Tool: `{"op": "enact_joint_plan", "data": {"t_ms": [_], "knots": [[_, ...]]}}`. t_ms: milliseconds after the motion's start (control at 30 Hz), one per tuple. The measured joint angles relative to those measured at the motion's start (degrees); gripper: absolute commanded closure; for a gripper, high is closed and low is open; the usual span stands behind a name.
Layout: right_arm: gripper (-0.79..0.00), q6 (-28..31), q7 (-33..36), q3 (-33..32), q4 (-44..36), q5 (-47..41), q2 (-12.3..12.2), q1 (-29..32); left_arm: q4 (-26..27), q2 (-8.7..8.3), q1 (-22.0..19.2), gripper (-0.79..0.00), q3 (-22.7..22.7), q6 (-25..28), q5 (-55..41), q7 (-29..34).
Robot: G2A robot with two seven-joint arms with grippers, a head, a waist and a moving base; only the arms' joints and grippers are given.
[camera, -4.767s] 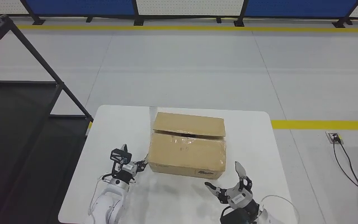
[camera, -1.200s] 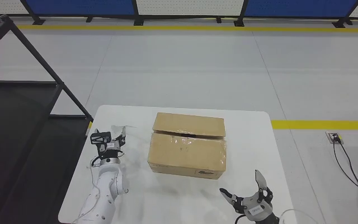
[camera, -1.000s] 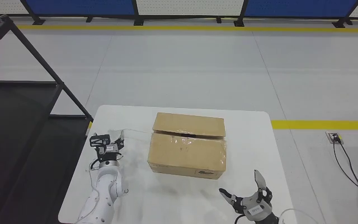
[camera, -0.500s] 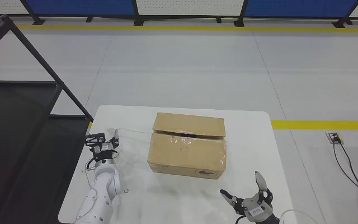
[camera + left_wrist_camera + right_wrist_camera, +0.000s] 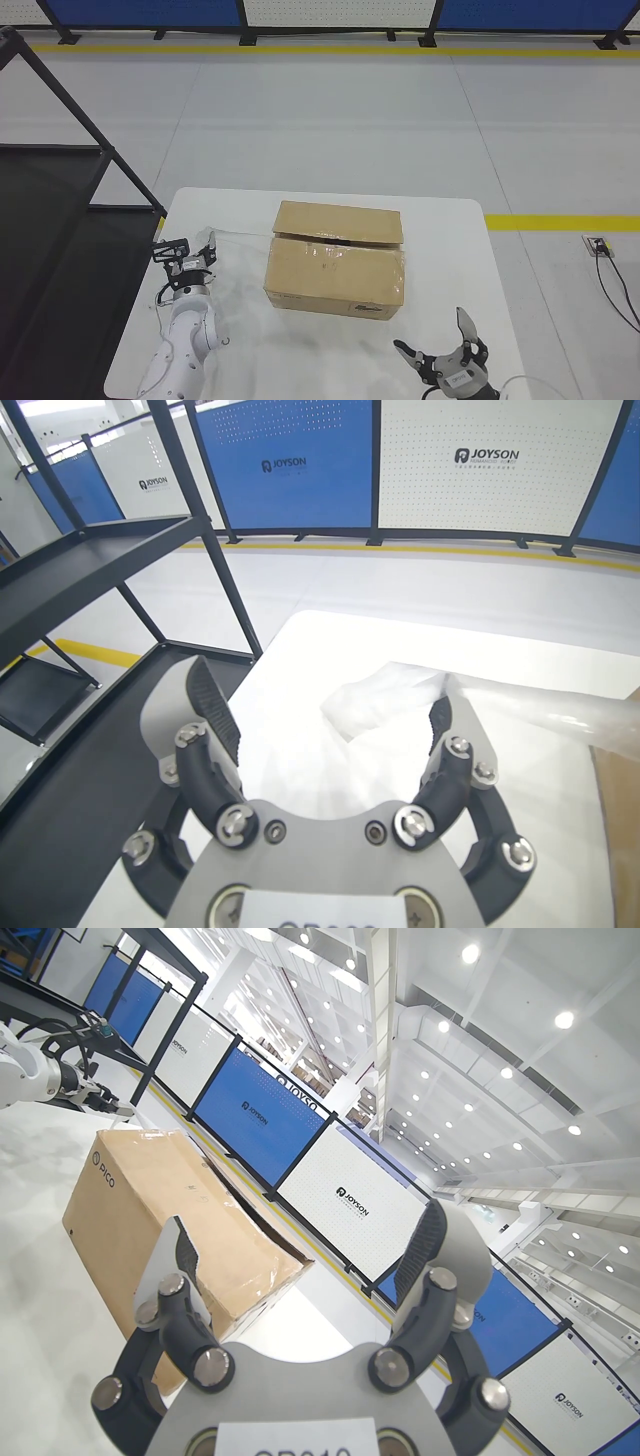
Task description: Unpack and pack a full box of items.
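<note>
The brown cardboard box stands mid-table with its top flaps closed, a dark slit between them. My left gripper sits open to the left of the box, near the table's left edge. A strip of clear tape runs from the box to one fingertip of the left gripper, with a crumpled clear wad just beyond. My right gripper stands open and empty near the table's front edge, right of the box. The right gripper faces the box from a short distance.
A black metal shelf rack stands close against the left side of the white table. Blue and white partition panels line the far floor. Bare tabletop lies in front of the box.
The left gripper has moved left, away from the box's left end, drawing the clear tape strip out with it. The right gripper has pulled back toward the front edge. The box stayed in place.
</note>
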State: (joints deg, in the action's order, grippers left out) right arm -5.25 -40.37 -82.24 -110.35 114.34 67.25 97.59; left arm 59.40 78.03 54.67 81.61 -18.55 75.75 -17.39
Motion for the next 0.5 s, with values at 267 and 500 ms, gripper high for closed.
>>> {"op": "enact_joint_plan", "data": {"t_ms": [267, 500], "knots": [[-0.785, -0.3, -0.2, -0.1, -0.2, 0.2, 0.0, 0.5, -0.9, -0.18, -0.4, -0.785, 0.2, -0.9, 2.5, 2.5], [-0.785, -0.5, -0.6, -0.2, 0.0, -0.1, 0.0, 0.8, -5.9, -0.83, -3.6, -0.785, 2.4, -2.7, 5.7, 3.5]]}}
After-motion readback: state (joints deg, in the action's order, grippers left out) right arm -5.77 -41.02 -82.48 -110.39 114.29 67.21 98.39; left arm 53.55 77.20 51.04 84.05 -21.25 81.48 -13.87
